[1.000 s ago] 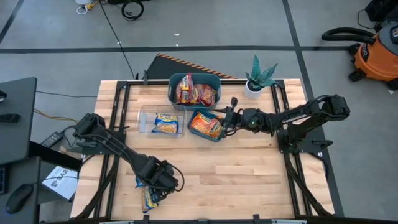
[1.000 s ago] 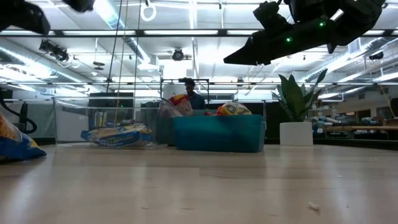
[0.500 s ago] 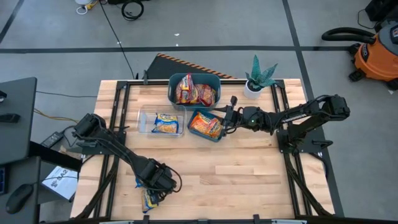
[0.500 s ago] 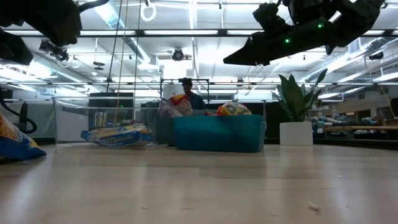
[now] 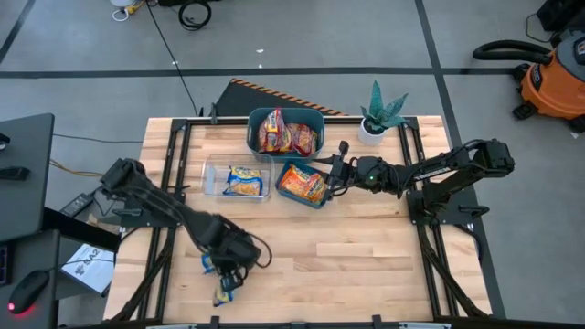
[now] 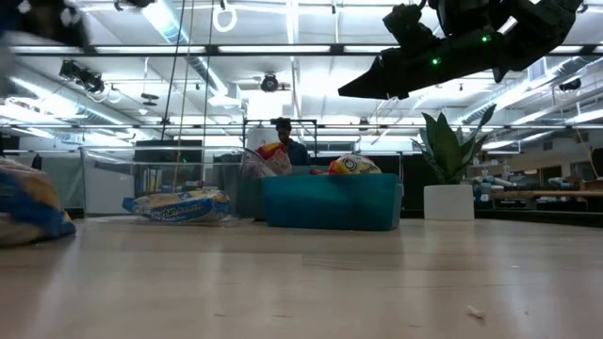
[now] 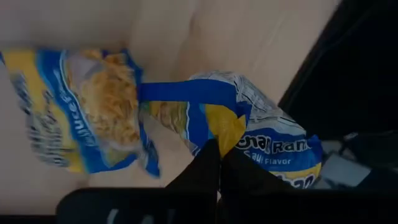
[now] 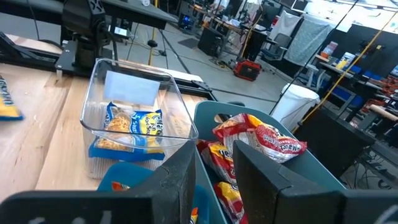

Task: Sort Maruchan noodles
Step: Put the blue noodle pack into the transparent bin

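Note:
Two blue-and-yellow Maruchan noodle packets lie at the table's near left. My left gripper [image 5: 230, 262] is shut on one packet [image 7: 261, 137]. The other packet [image 7: 81, 106] lies flat on the table beside it. My right gripper [image 8: 214, 174] hovers open over the near teal bin [image 5: 303, 183], which holds orange packets, and nothing is between its fingers. The far teal bin [image 5: 285, 131] holds red packets. The clear tray [image 5: 238, 178] holds one blue-and-yellow packet. My left gripper pinches a crinkled edge [image 7: 227, 129] of the blue-and-yellow packet between its two fingertips, coming from above. The packet spreads out beyond the fingers. Whether it is clear of the table does not show.
A potted plant [image 5: 379, 114] stands at the far right corner. Bare wood stretches across the table's near middle and right. Black frame rails run along both sides of the table.
My left gripper has shut on the blue-and-yellow packet and lifted a little. The packet shows blurred and slightly higher in the low view. The right arm has kept still.

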